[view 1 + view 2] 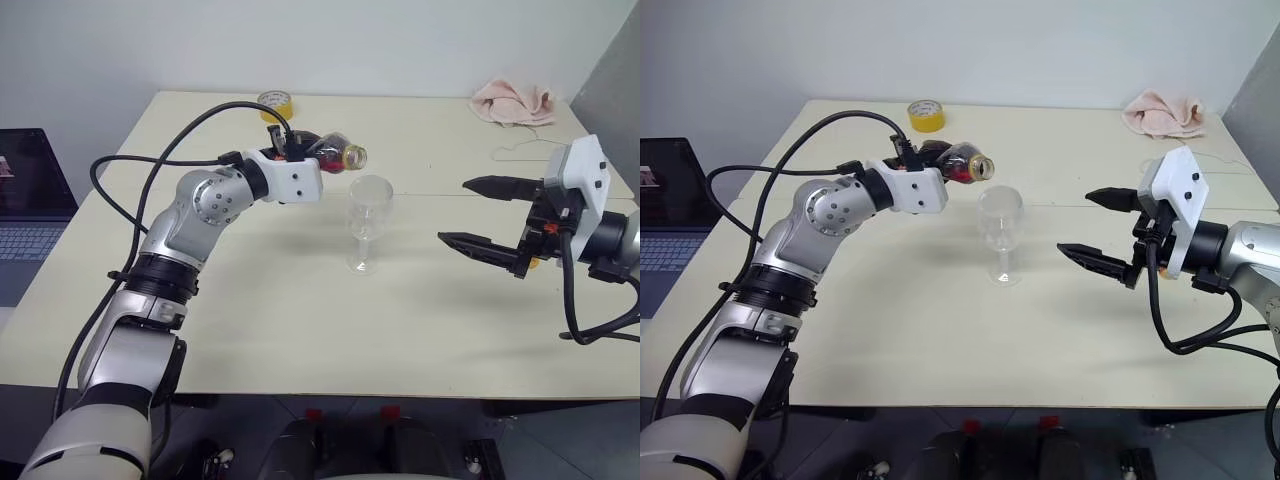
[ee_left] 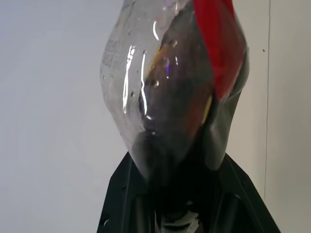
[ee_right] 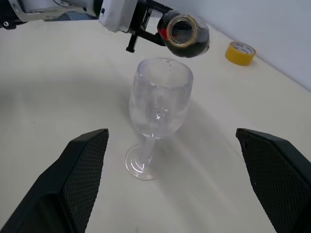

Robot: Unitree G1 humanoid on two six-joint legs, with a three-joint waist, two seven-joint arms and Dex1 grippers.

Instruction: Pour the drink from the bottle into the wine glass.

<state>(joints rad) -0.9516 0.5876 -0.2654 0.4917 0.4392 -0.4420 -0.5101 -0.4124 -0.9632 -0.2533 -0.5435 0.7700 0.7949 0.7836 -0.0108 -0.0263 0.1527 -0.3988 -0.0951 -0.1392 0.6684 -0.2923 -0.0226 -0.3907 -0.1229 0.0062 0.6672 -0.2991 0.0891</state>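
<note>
left arm is bent up at the elbow with the wrist turned so the left claw points about level, out toward the middle of the tabletop. it's clamped tight around the bottle, which lies tipped on its side in the grip, mouth end sticking out past the fingers. in the right wrist view you look straight into the round open mouth with its yellowish ring, no cap on it that i can see. the drink is dark, almost black, pooled inside the rounded clear body, and the red label strip runs across it.

the wine glass stands upright on the tabletop just below and a bit past the left claw's tip, the bottle mouth hanging right by its rim, slightly above. clear bowl, thin stem, flat foot; looks empty, can't spot any dark liquid in it.

right arm hangs off to the other side, right claw spread wide open with nothing in it, pointing at the glass from well apart, fingers clear of the tabletop.

beyond the left claw there's a yellow tape roll near the far edge, and a pink cloth lies far behind the right claw.
</note>
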